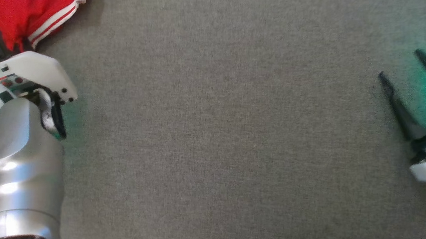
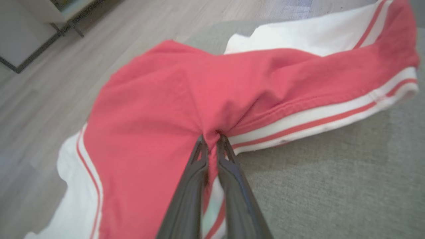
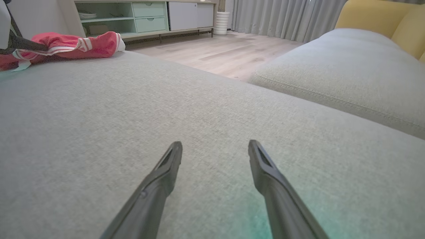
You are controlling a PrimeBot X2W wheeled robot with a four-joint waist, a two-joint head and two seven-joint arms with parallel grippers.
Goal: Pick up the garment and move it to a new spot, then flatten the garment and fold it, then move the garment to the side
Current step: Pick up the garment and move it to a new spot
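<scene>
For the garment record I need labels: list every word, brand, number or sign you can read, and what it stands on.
None can be read.
The red garment shows only white and red stripes, no print or tag.
The cabinet fronts look plain; anything finer is too small.

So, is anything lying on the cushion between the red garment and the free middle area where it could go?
Nothing visible does. The left end effector is shut on the red garment at the head view's upper left, and the grey cushion stretches bare from there to the open right end effector.
</scene>
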